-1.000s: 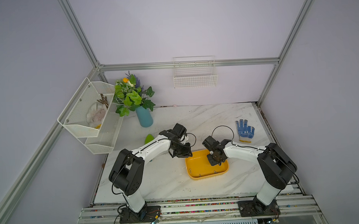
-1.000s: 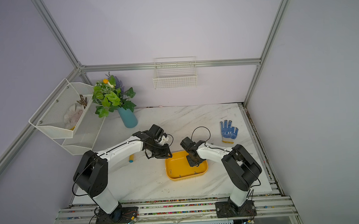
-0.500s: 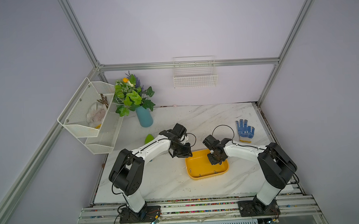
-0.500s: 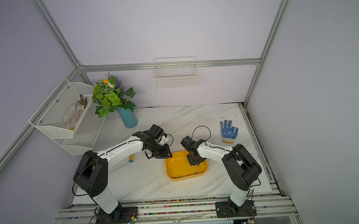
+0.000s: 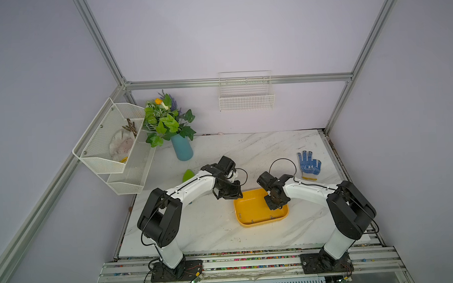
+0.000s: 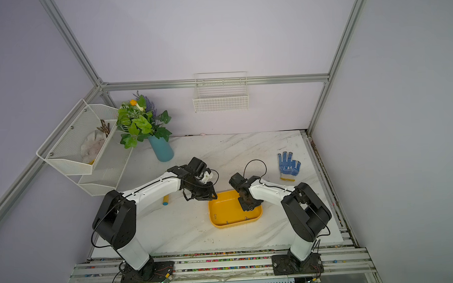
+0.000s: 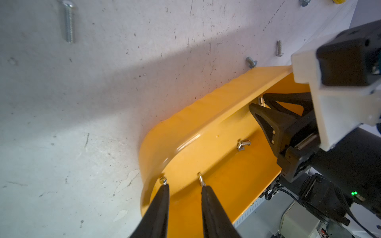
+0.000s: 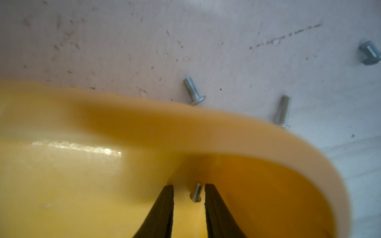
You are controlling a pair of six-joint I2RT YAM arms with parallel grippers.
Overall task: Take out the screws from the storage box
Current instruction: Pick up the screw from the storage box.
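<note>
Screw (image 8: 196, 192) lies between the parted jaws of my right gripper (image 8: 189, 186), inside the storage box (image 8: 144, 115); my left gripper (image 7: 184, 186) is likewise parted.

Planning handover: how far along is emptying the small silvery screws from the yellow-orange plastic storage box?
Done: at least three screws lie on the marble table outside the storage box. In hand: open right tool straddles one screw inside. Left: at least three more inside, by the open left tool.

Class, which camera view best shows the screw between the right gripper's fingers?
The right wrist view: the screw lies large between the open jaws. The left wrist view gives only a possible glimpse; both top views hide it.
</note>
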